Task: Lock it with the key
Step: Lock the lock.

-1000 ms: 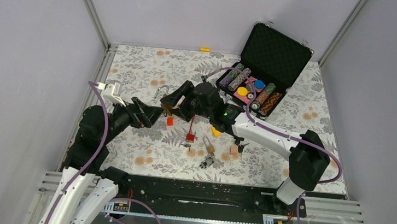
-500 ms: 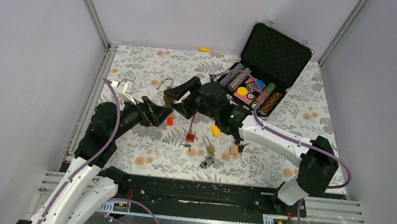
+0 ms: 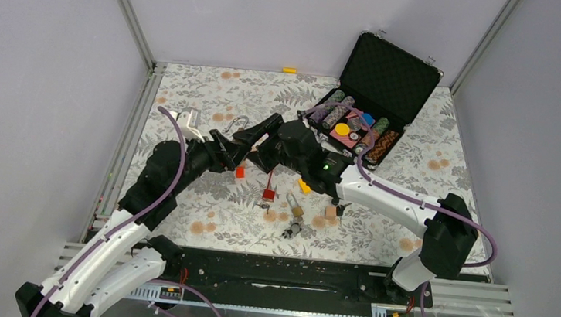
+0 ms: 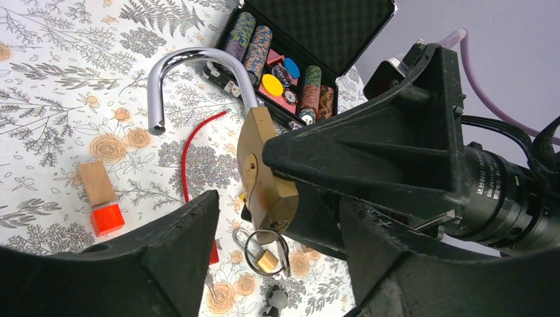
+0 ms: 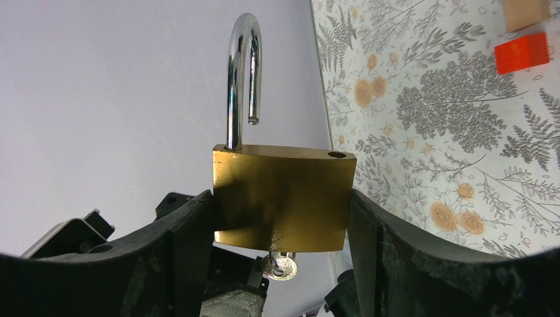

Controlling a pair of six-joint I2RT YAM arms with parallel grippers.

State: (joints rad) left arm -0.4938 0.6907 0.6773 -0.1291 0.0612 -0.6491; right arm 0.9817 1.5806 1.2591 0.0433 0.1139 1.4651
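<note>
- The right claw is clamped on the gold padlock, one finger on each side. It holds the padlock up in the air over the flowery table.
- The padlock's silver loop is open. Its loose end is turned away from its hole, so the lock is not shut yet.
- The key sticks out of the bottom of the padlock.
- The left claw is right at the bottom of the padlock. Its fingers are apart, one on each side, and it holds nothing.
- I think the next job is to pinch the key and turn it.
- The key is small and flat. If the left claw closes a bit off to one side, it could slip off the key or grab the lock instead.
- If the left claw pushes too hard, the padlock could twist or slide out of the right claw and fall.
- If the loop is not over its hole, it cannot click shut.
- The two claws are very close, so they could bump.
</note>
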